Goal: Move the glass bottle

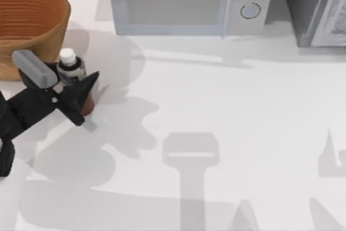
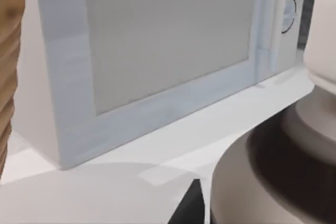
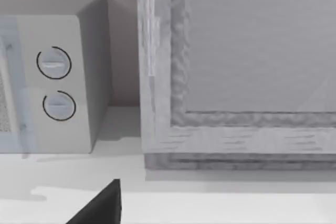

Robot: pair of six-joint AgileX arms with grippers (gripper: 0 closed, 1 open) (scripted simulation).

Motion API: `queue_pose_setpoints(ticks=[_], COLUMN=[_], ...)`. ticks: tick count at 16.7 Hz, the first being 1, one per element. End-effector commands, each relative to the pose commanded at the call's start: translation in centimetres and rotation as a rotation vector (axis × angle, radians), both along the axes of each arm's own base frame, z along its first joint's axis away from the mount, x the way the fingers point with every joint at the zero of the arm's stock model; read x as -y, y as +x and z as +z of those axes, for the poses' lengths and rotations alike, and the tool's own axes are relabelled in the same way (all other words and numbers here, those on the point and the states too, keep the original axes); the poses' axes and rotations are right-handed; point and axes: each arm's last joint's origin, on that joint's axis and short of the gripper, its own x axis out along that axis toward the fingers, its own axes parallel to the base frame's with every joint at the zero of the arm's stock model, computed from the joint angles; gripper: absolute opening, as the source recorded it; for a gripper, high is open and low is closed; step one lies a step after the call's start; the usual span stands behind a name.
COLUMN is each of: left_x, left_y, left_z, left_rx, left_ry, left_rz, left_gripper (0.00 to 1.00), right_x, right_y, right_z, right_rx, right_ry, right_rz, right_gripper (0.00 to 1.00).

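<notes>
The glass bottle [image 1: 72,68] stands near the table's left side, just right of the woven basket. Its white cap and grey-blue label band show above my left gripper [image 1: 84,98], and its reddish-brown base shows below the fingers. The left gripper reaches in from the left edge and is shut on the bottle's body. The left wrist view has the glass bottle [image 2: 294,166] very close, with its white cap and dark neck at the picture's edge. A dark part of my right gripper [image 3: 100,208] shows in the right wrist view, facing the back of the table.
A woven basket [image 1: 27,20] sits at the back left, close behind the bottle. A pale microwave [image 1: 184,1] stands at the back centre, and a grey box-like appliance [image 1: 319,9] at the back right. White tabletop [image 1: 227,106] stretches across the middle and right.
</notes>
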Motion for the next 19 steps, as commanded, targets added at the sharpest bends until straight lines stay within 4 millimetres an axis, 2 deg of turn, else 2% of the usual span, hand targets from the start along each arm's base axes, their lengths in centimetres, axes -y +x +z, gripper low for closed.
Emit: queue_pose_setpoints(ticks=[13, 19], left_x=[0.0, 0.0], left_y=[0.0, 0.0], left_z=[0.0, 0.0], left_rx=[0.0, 0.0], left_ry=[0.0, 0.0], left_rz=[0.0, 0.0], left_gripper=[0.98, 1.0], right_x=[0.0, 0.0], right_y=[0.0, 0.0], right_z=[0.0, 0.0], right_rx=[0.0, 0.0], right_ry=[0.0, 0.0], right_rz=[0.0, 0.0], right_gripper=[1.0, 1.0])
